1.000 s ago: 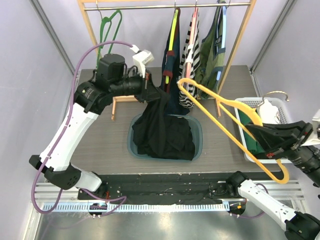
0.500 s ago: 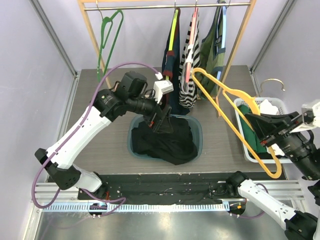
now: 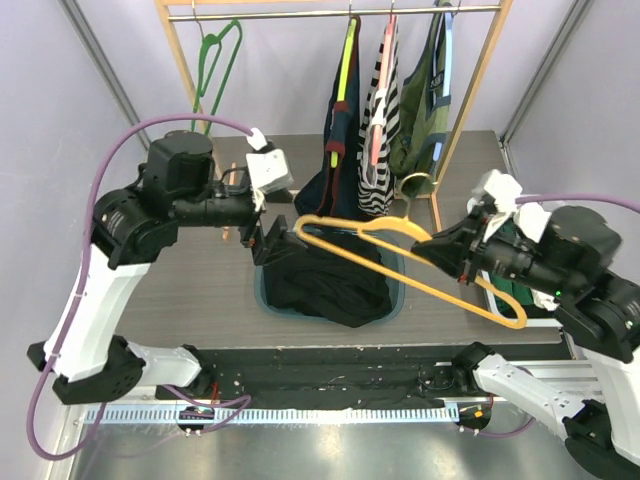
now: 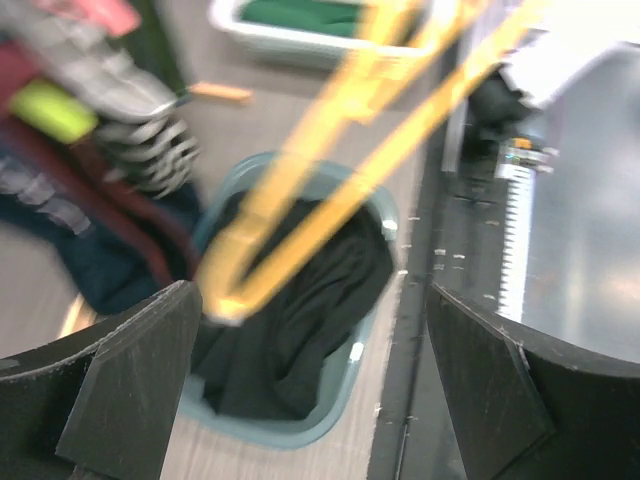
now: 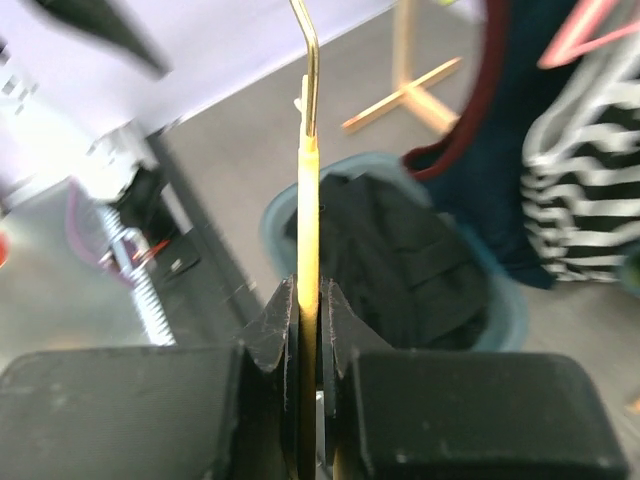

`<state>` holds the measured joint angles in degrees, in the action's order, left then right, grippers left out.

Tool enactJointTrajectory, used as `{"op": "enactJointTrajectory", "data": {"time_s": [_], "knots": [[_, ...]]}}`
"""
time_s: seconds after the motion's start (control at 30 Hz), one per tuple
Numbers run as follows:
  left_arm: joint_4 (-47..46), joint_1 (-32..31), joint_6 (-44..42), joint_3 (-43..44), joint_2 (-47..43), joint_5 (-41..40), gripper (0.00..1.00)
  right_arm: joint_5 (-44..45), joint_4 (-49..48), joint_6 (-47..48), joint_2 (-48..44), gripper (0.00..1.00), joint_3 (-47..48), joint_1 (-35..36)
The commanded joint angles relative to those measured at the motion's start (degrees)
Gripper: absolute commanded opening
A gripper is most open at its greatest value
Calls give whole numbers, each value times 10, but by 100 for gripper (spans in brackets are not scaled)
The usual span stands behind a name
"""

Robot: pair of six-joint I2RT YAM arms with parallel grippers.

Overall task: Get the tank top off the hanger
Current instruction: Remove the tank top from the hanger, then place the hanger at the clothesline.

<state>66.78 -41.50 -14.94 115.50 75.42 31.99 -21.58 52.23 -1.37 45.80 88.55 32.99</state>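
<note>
A black tank top [image 3: 335, 285] lies crumpled in a heap inside a teal basin [image 4: 310, 432], filling most of it. No hanger runs through it.

Over the basin, crossing it from its far left corner toward its near right side, hangs a bare yellow hanger [image 5: 308, 220]. It seems to float clear of the cloth, though the overhead view cannot settle how high it sits. The right gripper [image 5: 308, 295] holds the hanger just right of the basin. Its jaws are pressed tight on the yellow bar, with the metal hook pointing away from the fingers.

The left gripper [image 4: 312, 300] hovers over the basin's left rim, beside the hanger's rounded end. Its jaws are spread wide and hold nothing. Its own camera view is smeared by motion.

The basin sits mid-table [image 3: 200, 290]. Behind it stands a wooden rack [image 3: 330, 12] with several garments [image 3: 375, 130] hanging to the basin's far right and an empty green hanger [image 3: 215, 55] to its far left.

Judging by this layout, the garment is already free and dropped, so the separating step looks finished. What likely remains is clearing away. The left gripper would next need to take hold of the hanger too, without snagging the cloth.
</note>
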Motion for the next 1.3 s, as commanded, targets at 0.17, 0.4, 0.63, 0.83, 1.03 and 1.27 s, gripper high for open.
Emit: {"op": "enactJointTrajectory", "data": {"time_s": [0.17,0.4,0.63,0.83,1.03,1.27], "knots": [[-57,68,90,-104,-19,84,100,-194,-76,11,28,1,-28,0],[69,87,-41,-84,-11,325,93,-278,-88,25,53,1,-36,1],[111,91,-50,-70,-10,380,70,-275,-90,30,53,1,-36,1],[73,91,-17,-113,-18,354,59,-245,-115,30,55,1,-23,1],[22,90,31,-139,-23,259,34,-231,-141,17,68,1,-26,1],[24,90,18,-135,-29,234,3,-223,-165,15,68,1,-43,1]]}}
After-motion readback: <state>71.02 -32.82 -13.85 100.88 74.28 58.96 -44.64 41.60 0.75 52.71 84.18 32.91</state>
